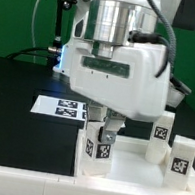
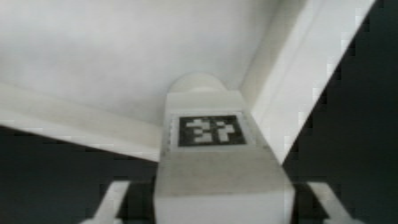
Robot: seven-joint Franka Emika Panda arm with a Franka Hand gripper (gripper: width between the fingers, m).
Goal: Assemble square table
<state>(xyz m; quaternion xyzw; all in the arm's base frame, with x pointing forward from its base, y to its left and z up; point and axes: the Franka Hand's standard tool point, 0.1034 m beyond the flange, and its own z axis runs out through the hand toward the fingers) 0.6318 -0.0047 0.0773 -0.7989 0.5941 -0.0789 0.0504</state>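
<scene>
The white square panel (image 1: 130,173) lies at the front of the table, and its raised rim (image 2: 285,70) shows in the wrist view. My gripper (image 1: 105,127) reaches straight down and is shut on a stubby white leg (image 1: 100,148) with a black-and-white tag. That leg stands upright at the panel's corner on the exterior view's left. In the wrist view the leg (image 2: 210,140) fills the middle between my fingers (image 2: 118,202), over the panel's inner corner. Two more tagged legs (image 1: 162,131) (image 1: 182,159) stand upright at the panel's right side. A fourth leg is out of view.
The marker board (image 1: 60,107) lies flat on the black table just behind and left of the panel in the exterior view. A black stand and cables (image 1: 59,19) rise at the back left before a green backdrop.
</scene>
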